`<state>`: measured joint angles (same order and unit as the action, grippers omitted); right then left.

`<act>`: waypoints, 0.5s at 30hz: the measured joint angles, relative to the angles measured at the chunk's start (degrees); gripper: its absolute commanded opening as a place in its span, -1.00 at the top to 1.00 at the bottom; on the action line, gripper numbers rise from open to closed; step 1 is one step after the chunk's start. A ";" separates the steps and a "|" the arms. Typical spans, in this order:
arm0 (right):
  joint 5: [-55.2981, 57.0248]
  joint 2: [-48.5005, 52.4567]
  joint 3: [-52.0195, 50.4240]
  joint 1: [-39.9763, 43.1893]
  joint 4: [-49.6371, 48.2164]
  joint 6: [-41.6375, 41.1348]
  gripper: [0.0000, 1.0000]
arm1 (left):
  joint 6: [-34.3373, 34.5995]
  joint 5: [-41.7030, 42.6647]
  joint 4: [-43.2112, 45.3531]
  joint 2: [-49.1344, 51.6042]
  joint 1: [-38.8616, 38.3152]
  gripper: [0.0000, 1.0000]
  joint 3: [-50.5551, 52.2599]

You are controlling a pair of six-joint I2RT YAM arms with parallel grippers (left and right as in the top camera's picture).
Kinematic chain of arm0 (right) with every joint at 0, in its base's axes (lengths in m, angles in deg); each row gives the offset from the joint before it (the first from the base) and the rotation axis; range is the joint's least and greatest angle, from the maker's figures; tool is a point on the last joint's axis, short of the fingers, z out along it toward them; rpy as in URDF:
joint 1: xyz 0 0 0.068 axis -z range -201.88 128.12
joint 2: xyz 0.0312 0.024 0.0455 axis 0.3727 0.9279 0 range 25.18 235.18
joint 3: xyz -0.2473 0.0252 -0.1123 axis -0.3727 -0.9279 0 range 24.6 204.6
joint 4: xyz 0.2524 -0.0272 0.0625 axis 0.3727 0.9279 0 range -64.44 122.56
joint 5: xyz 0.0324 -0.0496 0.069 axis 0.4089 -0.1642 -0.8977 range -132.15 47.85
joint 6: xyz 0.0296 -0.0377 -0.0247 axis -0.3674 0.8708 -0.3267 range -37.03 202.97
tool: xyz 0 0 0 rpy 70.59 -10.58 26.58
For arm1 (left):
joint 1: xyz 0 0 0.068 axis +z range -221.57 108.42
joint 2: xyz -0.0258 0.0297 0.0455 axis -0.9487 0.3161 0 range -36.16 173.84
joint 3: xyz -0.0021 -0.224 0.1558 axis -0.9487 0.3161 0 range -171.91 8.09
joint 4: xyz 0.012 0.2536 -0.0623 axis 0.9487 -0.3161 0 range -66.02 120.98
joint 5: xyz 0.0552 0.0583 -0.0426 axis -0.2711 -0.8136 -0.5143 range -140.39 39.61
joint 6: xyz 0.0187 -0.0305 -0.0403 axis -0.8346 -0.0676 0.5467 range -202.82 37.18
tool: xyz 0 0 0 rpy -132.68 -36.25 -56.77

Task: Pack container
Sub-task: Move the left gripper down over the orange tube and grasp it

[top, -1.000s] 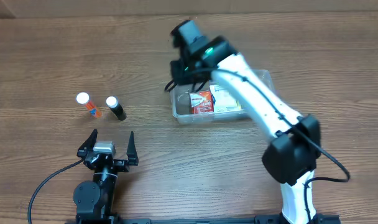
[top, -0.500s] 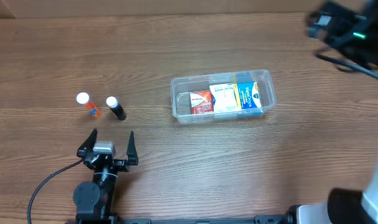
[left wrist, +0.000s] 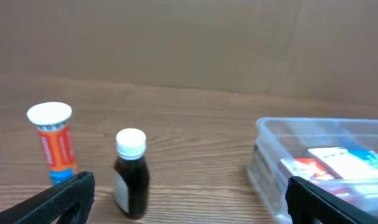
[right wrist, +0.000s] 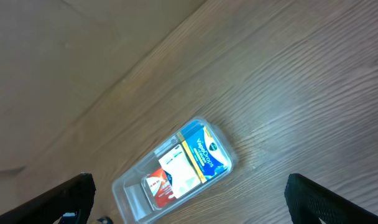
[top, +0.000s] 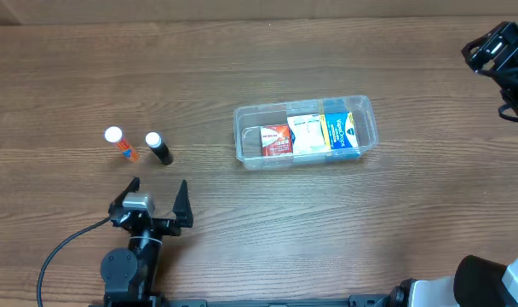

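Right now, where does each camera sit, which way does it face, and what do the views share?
Overhead: above the table, looking straight down; both arms show, left end effector at the near edge, right end effector far right.
Left wrist: low, looking level at the orange tube and dark bottle; own fingers at bottom corners.
Right wrist: high, tilted down; own fingers at bottom corners.
Shared: the container appears in all three.

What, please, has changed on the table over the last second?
The right hand swung away from above the container to the far right, and is now open and empty. The container, the three boxes in it, the two bottles and the open left hand stayed about where they were.
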<state>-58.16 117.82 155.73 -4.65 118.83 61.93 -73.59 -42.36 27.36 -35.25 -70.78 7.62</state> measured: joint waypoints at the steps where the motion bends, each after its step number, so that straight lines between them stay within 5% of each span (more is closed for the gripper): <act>1: -0.13 0.00 0.00 0.00 -0.02 0.02 -1.00 | 1.01 0.42 0.00 0.02 0.00 -1.00 0.00; 7: -0.24 0.00 0.00 0.00 0.20 0.02 -1.00 | 13.53 2.40 -4.02 1.55 0.00 -1.00 -7.76; 15: -0.26 0.00 -0.02 0.00 0.39 0.04 -1.00 | 15.32 -2.34 -28.48 17.11 0.00 -1.00 -38.91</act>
<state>-58.43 117.82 155.70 -4.65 119.22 61.97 -58.27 -44.70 -1.12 -18.14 -70.78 -31.28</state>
